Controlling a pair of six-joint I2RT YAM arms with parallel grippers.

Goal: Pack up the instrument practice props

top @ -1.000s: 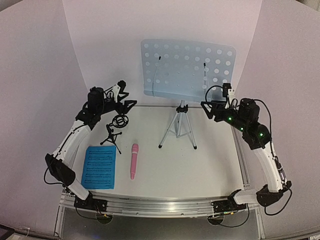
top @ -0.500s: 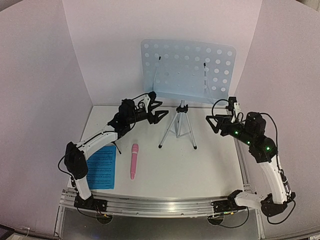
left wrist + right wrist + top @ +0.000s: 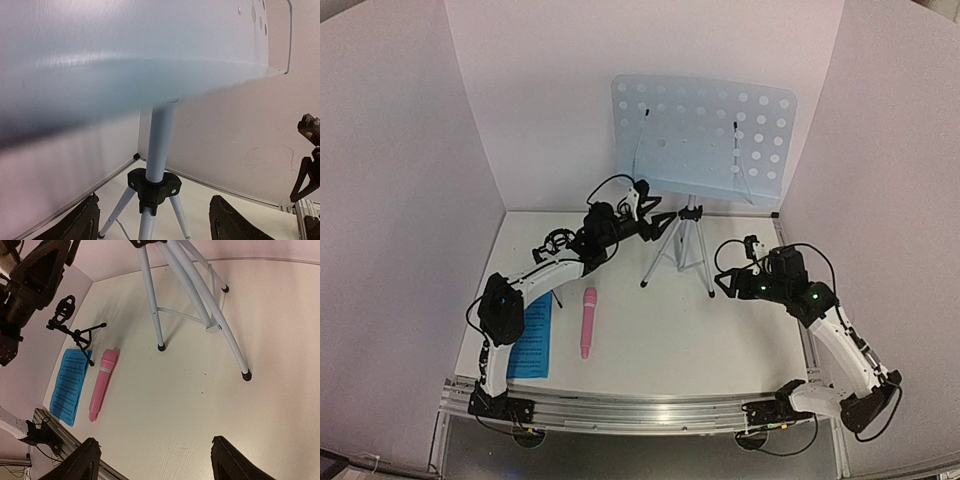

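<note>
We see the left end effector [image 3: 665, 218], fingers spread, at the music stand's [image 3: 703, 130] nine o'clock; the right end effector [image 3: 725, 283], likewise spread, at four.

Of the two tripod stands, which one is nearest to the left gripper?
The pale-blue music stand: the left gripper faces its pole. The small black mic stand stands farther left.

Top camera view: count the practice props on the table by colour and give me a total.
Pink: 1, the microphone
Black: 1, the mic stand
Blue: 2, the sheet music and the music stand
Total: 4
</note>
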